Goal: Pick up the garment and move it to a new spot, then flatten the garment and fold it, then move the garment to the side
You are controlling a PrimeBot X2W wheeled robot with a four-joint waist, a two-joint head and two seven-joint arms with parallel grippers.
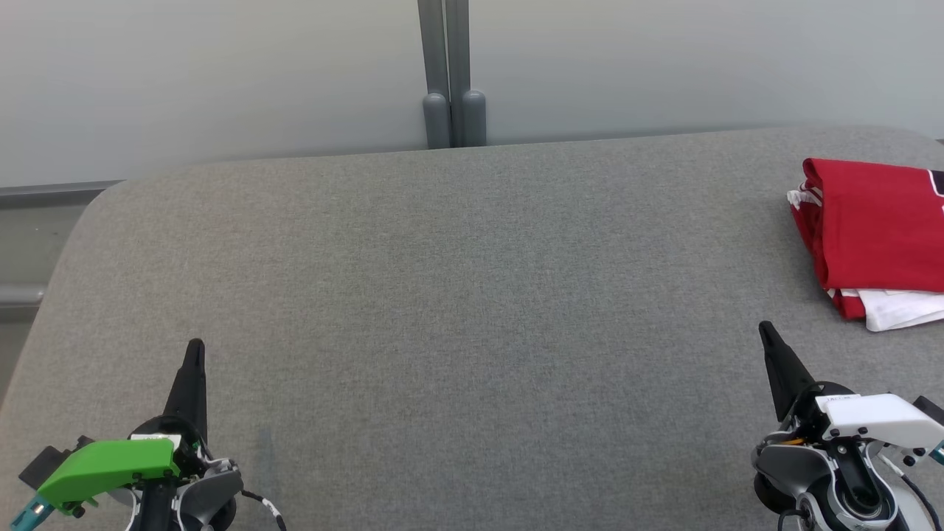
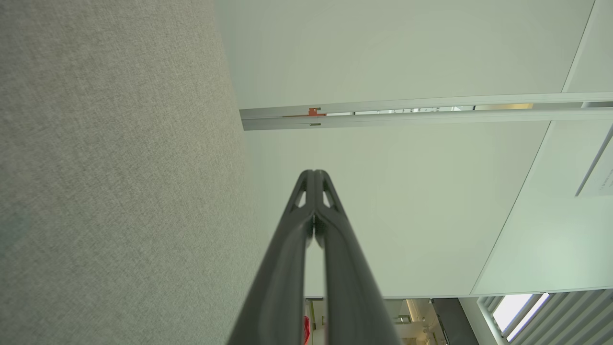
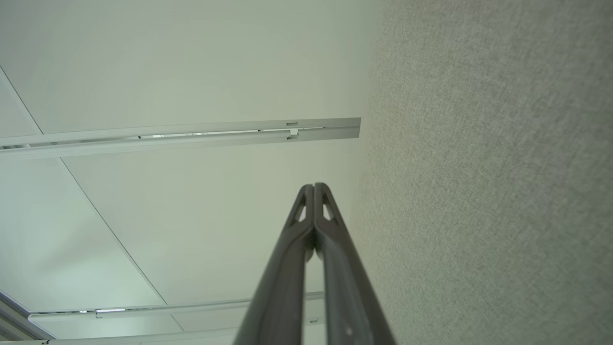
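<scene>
At the lower left of the head view, the left tool (image 1: 195,352) sits low over the grey tabletop (image 1: 472,295), dark fingers pressed together and pointing away from the robot; at the lower right the right tool (image 1: 767,335) matches it, fingers pressed together, tips leaning slightly leftward; the garment (image 1: 870,228), red with white showing beneath, lies folded at the tabletop's far right, cut by the frame edge, well apart from both tools. Along the left wrist view, the two fingers meet at their tips, nothing between them; tabletop on the left side, pale wall panels beyond. Along the right wrist view, same closed pose, nothing pinched; tabletop on the right side.
</scene>
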